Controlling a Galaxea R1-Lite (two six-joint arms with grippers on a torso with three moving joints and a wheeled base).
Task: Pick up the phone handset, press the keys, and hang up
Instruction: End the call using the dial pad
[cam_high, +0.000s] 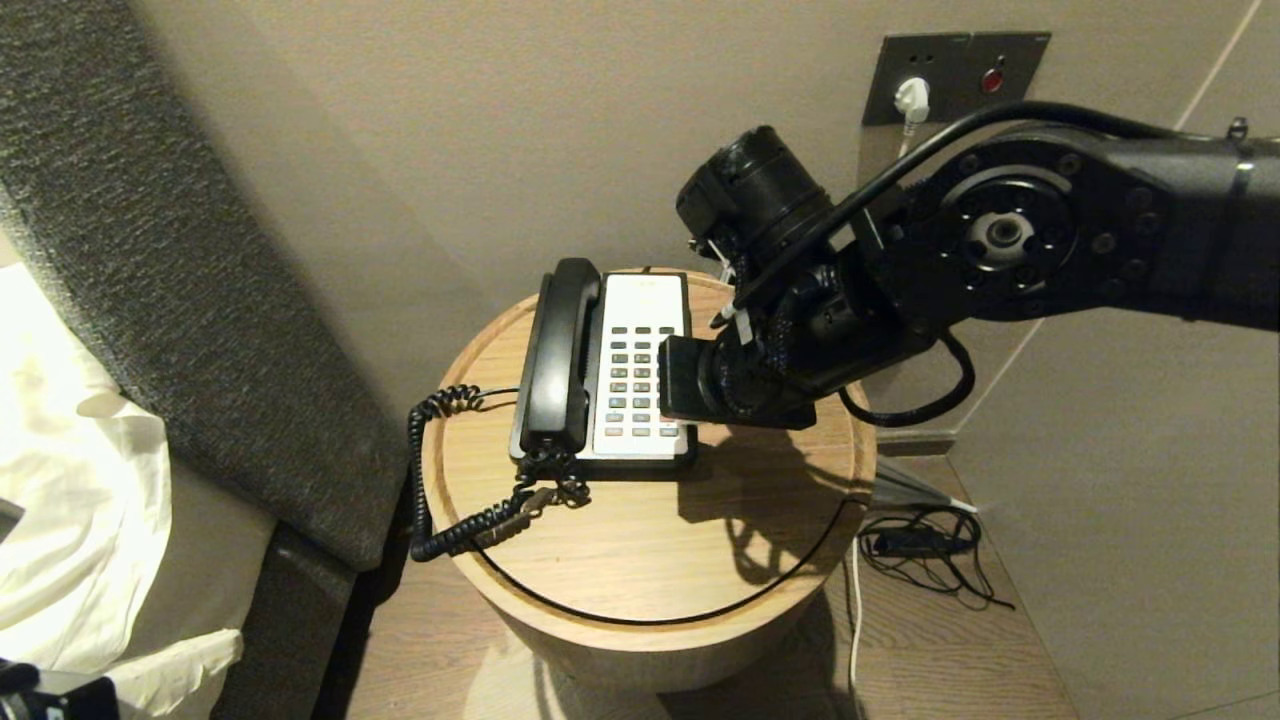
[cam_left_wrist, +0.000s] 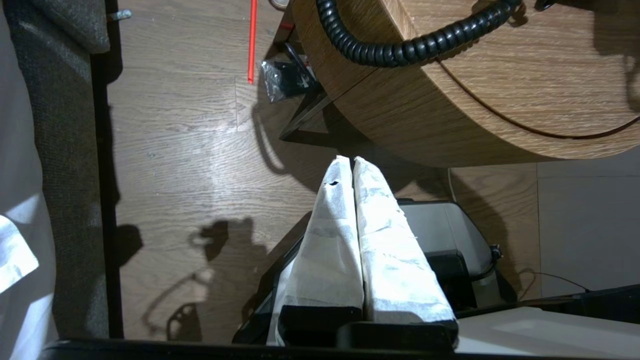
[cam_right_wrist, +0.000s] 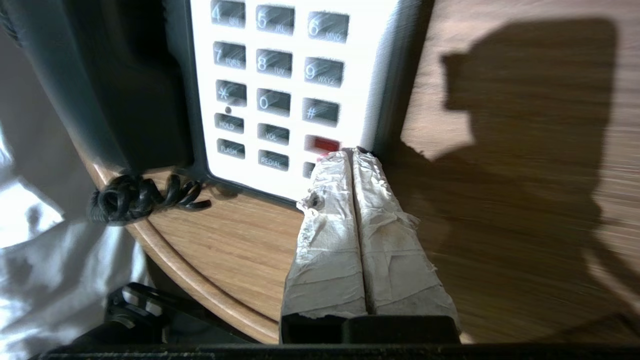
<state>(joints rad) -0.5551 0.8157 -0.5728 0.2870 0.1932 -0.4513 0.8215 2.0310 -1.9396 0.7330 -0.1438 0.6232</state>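
Observation:
A desk phone with a white keypad (cam_high: 640, 360) sits on a round wooden side table (cam_high: 650, 540). Its black handset (cam_high: 558, 350) lies in the cradle on the phone's left side, and the coiled cord (cam_high: 440, 480) hangs over the table's left edge. My right arm reaches in from the right over the phone's right side. In the right wrist view the right gripper (cam_right_wrist: 352, 152) is shut and empty, its taped tips at the keypad's near right corner beside the red key (cam_right_wrist: 322, 144). The handset (cam_right_wrist: 110, 90) shows there untouched. My left gripper (cam_left_wrist: 347, 160) is shut, parked low beside the table.
A grey upholstered headboard (cam_high: 150, 250) and white bedding (cam_high: 70, 500) stand left of the table. A wall socket panel (cam_high: 950, 75) is behind the right arm. Loose cables (cam_high: 920, 545) lie on the floor at the right. The table's curved side (cam_left_wrist: 425, 115) is close to the left gripper.

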